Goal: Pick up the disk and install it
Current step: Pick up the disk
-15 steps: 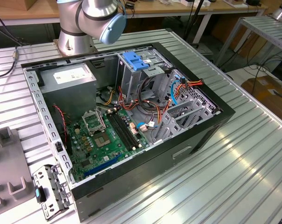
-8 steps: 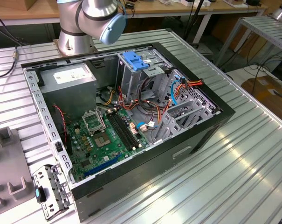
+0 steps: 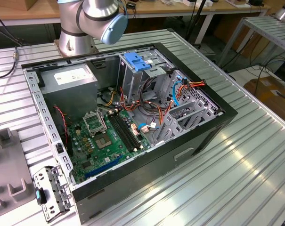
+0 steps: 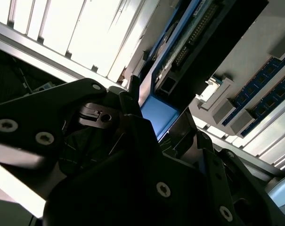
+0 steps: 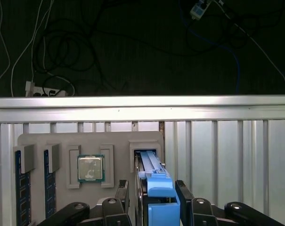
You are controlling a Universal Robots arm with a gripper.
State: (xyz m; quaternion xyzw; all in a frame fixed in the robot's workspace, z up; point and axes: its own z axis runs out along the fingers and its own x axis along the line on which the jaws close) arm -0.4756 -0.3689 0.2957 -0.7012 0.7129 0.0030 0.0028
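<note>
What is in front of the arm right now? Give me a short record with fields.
disk: stands on edge in a slot of the grey tray, blue end towards the arm
gripper: straddles the disk's blue end; whether it grips cannot be told
tray, other contents: CPU, memory sticks
case: open on the table, motherboard showing
task state: disk in the tray, not in the case

Bundled orange and red cables [image 3: 154, 107] crowd the tall grey metal cage [image 3: 130, 82]; above the green motherboard [image 3: 100, 141], space is open.
</note>
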